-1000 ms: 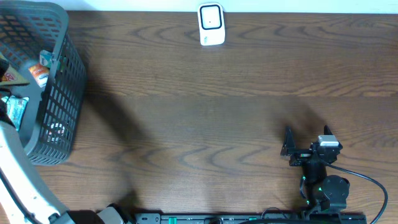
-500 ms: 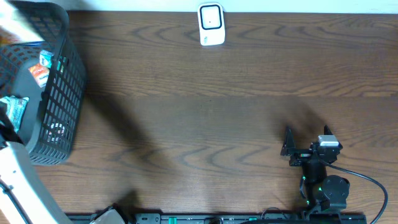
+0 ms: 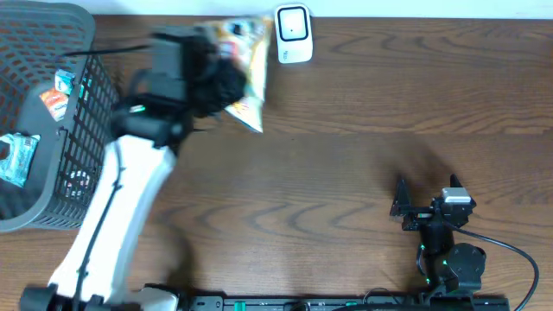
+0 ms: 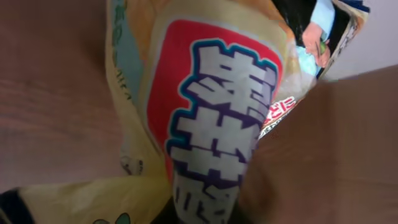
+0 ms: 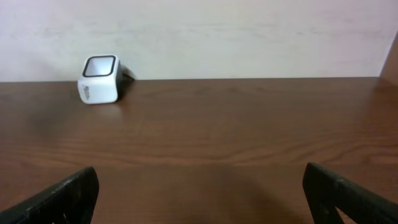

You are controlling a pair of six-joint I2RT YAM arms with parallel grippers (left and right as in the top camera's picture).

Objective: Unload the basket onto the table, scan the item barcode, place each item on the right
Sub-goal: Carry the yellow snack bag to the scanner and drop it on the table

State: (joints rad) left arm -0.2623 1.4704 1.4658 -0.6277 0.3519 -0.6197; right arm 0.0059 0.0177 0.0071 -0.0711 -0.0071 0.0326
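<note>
Right gripper point(image 3: 426, 188) is sitting nearest the front edge, jaws spread wide and holding nothing. Farther out, left gripper point(image 3: 220, 79) is clamping the crinkled yellow snack bag point(image 3: 246, 65), just left of the small white box-shaped barcode scanner point(image 3: 294, 34) at the far edge. Judged step: presenting the bag. The next move is likely releasing the bag near the scanner.

One table point(image 3: 346, 164) carries two arms, a left claw point(image 3: 223, 82) and a right claw point(image 3: 427, 185), one snack bag point(image 3: 245, 69) in the left claw, one scanner point(image 3: 293, 34) just to its right, and one basket point(image 3: 86, 130) to its left with at least two packets point(image 3: 17, 157).
</note>
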